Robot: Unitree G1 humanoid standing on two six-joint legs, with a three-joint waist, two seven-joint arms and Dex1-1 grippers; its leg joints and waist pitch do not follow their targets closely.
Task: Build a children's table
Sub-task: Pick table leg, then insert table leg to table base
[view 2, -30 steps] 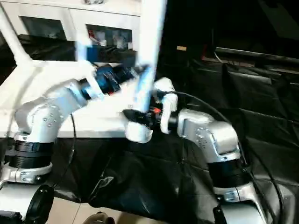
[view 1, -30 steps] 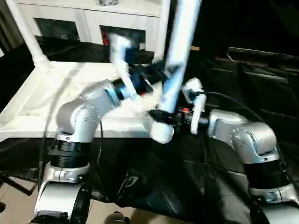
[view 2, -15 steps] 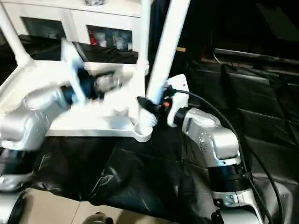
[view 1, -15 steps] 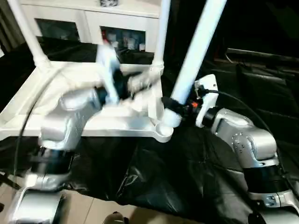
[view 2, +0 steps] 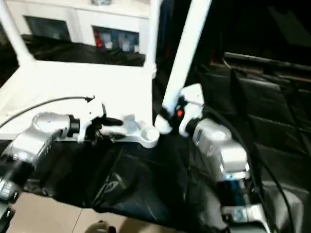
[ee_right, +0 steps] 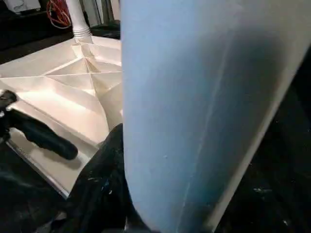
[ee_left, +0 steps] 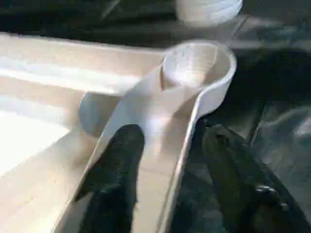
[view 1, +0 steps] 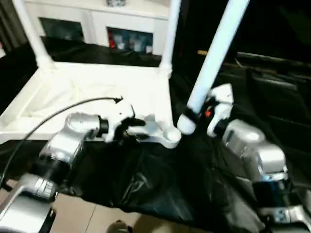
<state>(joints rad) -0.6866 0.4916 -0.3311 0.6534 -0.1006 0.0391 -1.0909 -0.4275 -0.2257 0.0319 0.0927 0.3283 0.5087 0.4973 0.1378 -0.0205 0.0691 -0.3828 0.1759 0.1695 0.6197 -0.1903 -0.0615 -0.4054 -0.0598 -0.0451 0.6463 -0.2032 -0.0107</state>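
Observation:
The white tabletop (view 1: 97, 87) lies upside down, ribs up, with two legs standing in its far corners (view 1: 30, 34) (view 1: 168, 34). My right gripper (view 1: 194, 114) is shut on a third leg (view 1: 214, 58) near its lower end. That leg leans up and to the right, and its foot hangs just right of the near right corner socket (view 1: 171, 135). My left gripper (ee_left: 172, 141) is open at the tabletop's near rim, close to that socket (ee_left: 194, 63). One finger (ee_left: 116, 165) lies inside the rim and the other outside it.
A black sheet (view 1: 160, 179) covers the surface under and in front of the tabletop. A white cabinet (view 1: 97, 19) with glass doors stands behind. A black cable (view 1: 63, 108) arcs over the tabletop to my left wrist. Dark furniture (view 1: 272, 73) sits to the right.
My left gripper let go of the leg and swung down to the tabletop's near rim. The right gripper tilted the leg rightward, moving its foot off to the right of the corner socket.

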